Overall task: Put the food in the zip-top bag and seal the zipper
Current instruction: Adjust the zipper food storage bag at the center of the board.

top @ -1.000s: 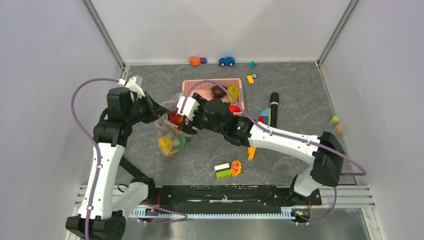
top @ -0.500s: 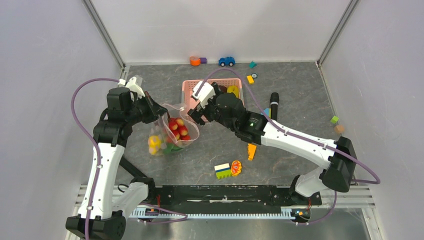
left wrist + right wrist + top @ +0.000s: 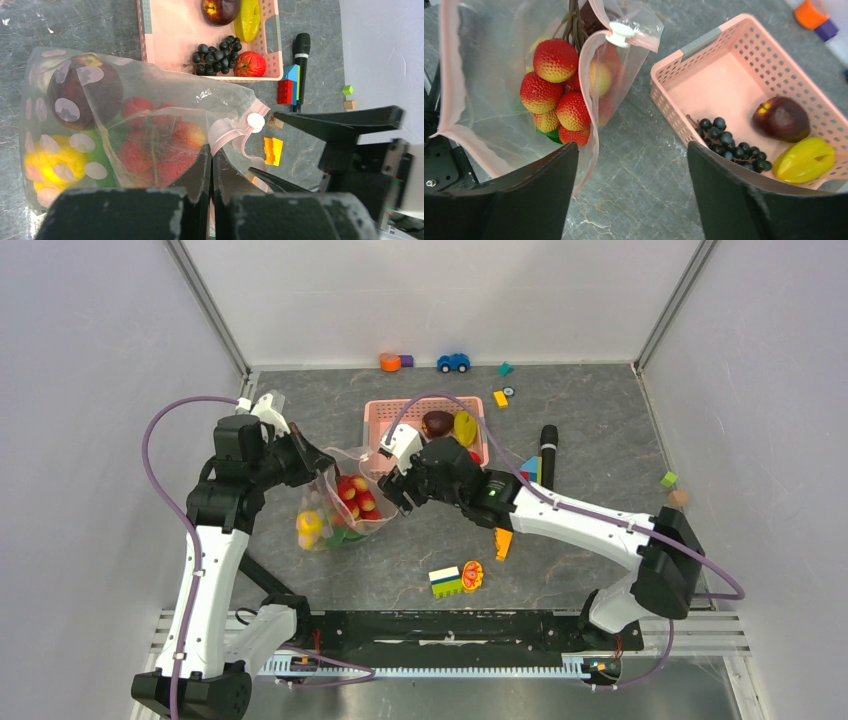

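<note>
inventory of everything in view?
basket: 1, pink, centre
zip-top bag: 1, clear, pink zipper, left of basket
lychees: bunch, red, in bag
apples: 2, dark red, one bagged, one in basket
yellow fruits: 2, one bagged, one in basket
grapes: 1 bunch, dark, in basket
red fruit: 1, in basket
microphone: 1, black, right of basket
toy car: 1, blue, far edge
toy blocks: several, multicoloured, scattered
left gripper: shut on bag
right gripper: open, empty
</note>
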You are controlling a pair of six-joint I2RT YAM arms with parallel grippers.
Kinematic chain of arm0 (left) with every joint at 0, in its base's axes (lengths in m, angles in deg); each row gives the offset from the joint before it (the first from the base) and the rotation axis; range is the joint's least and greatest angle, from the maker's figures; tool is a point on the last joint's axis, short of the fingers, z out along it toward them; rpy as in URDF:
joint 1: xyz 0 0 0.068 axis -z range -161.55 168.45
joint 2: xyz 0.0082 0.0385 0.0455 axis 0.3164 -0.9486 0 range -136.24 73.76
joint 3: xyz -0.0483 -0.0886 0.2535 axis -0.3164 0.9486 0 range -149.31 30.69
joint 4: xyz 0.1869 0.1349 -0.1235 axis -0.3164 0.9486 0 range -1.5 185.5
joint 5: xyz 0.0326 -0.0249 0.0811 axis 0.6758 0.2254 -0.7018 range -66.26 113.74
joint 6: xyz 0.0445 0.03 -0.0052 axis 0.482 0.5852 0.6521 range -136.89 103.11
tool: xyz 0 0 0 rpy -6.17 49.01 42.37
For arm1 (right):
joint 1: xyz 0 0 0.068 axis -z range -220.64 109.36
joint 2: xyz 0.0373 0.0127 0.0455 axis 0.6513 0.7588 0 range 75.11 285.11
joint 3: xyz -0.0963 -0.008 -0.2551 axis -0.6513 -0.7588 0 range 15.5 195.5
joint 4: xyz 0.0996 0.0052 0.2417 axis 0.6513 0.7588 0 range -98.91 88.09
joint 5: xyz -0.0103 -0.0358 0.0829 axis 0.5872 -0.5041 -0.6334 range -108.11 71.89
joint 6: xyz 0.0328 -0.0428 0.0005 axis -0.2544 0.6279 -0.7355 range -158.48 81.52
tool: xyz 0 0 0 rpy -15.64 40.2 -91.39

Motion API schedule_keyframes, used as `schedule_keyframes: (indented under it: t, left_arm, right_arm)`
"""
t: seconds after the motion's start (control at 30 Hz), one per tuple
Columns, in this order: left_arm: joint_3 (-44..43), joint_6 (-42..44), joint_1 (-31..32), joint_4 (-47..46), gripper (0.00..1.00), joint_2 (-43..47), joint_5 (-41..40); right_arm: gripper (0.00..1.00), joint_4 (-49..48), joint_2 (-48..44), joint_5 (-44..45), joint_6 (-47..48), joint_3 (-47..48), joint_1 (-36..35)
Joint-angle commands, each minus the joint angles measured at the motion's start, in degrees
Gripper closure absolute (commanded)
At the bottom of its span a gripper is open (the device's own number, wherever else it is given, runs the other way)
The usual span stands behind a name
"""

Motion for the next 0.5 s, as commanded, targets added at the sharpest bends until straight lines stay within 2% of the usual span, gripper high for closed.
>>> schedule_keyframes:
  t: [0.0, 0.07, 0.13, 0.23, 0.47]
  left_arm:
    - [-0.14, -0.76, -0.34, -3.48, 0.98, 1.31, 1.24]
    - [-0.23, -0.81, -0.34, -3.43, 0.98, 1.25, 1.72]
    - [-0.23, -0.96, -0.27, -3.42, 0.98, 1.35, 1.76]
    - [-0.23, -1.03, -0.32, -3.47, 0.98, 1.72, 1.83]
    - [-0.11, -0.95, -0.34, -3.9, 0.98, 2.22, 3.23]
  right_arm:
    - [0.31, 1.54, 3.92, 1.46, -4.42, 3.16, 0.34]
    - [0.44, 1.98, 5.35, 1.98, -5.74, 4.27, 0.36]
    - [0.64, 1.79, 6.49, 0.58, -6.01, 5.82, 0.36]
    - [1.0, 1.54, 6.91, 1.46, -5.74, 8.69, 0.36]
    - [1.0, 1.38, 1.79, 6.54, 0.33, 16.68, 0.36]
